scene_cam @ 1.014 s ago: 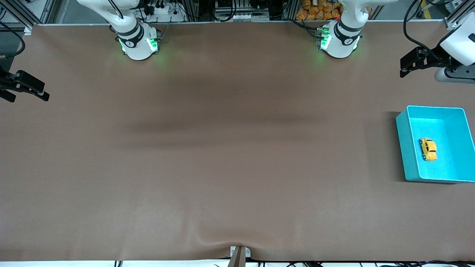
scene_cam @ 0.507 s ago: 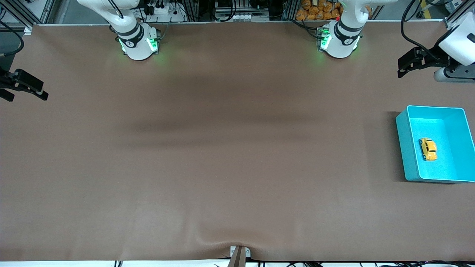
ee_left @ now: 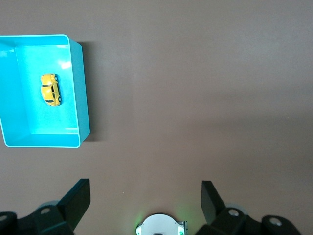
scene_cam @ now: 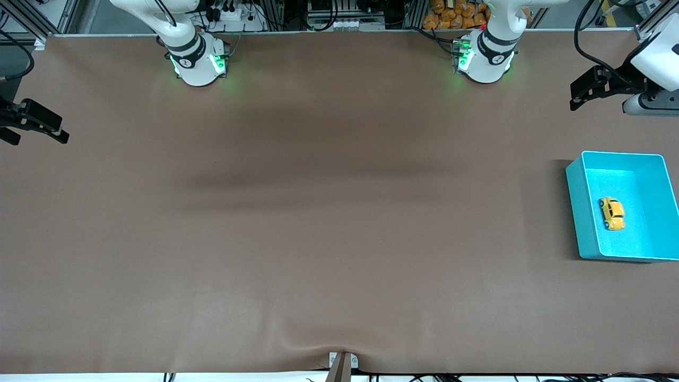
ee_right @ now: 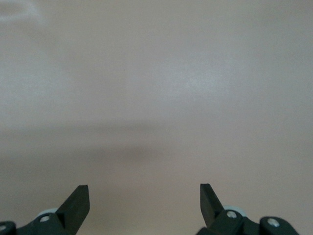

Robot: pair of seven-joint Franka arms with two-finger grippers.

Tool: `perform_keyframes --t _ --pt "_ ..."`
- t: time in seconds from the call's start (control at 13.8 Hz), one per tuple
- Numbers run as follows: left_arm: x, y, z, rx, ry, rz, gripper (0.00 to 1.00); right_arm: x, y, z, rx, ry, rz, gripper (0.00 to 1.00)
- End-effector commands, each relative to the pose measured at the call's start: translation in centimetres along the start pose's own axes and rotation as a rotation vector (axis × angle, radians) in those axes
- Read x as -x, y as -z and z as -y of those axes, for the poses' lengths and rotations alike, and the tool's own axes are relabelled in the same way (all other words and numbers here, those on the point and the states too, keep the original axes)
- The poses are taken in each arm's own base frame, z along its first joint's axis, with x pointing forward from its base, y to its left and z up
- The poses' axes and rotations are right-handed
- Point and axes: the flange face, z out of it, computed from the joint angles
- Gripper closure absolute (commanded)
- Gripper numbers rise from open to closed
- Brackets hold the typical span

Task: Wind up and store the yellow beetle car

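I see a wide surface (scene_cam: 329,239) under a plain brown cover, softly wrinkled near my camera's edge. Along its robot-side edge run aluminium frame rails (scene_cam: 339,13), tangled black cables (scene_cam: 586,32) and a heap of orange items (scene_cam: 456,15).

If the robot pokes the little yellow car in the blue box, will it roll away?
Probably a bit: the yellow beetle car sits on its small wheels, so a nudge along its length would likely roll it. The turquoise bin has walls that should stop it. It looks tiny and rounded, so it is likely light and may slip when pinched.
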Motion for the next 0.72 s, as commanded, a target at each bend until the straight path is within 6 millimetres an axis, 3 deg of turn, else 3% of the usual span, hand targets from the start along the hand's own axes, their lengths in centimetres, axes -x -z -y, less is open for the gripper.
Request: perform_keyframes --t 0.0,0.65 --pt "0.3 0.9 -0.1 0.023 0.015 -0.019 0.00 0.3 0.5 0.8 0.008 -0.009 -0.005 0.00" --pt "0.2 0.9 0.0 0.021 0.016 -0.025 0.00 0.5 0.3 -0.2 0.038 -0.022 0.015 0.00"
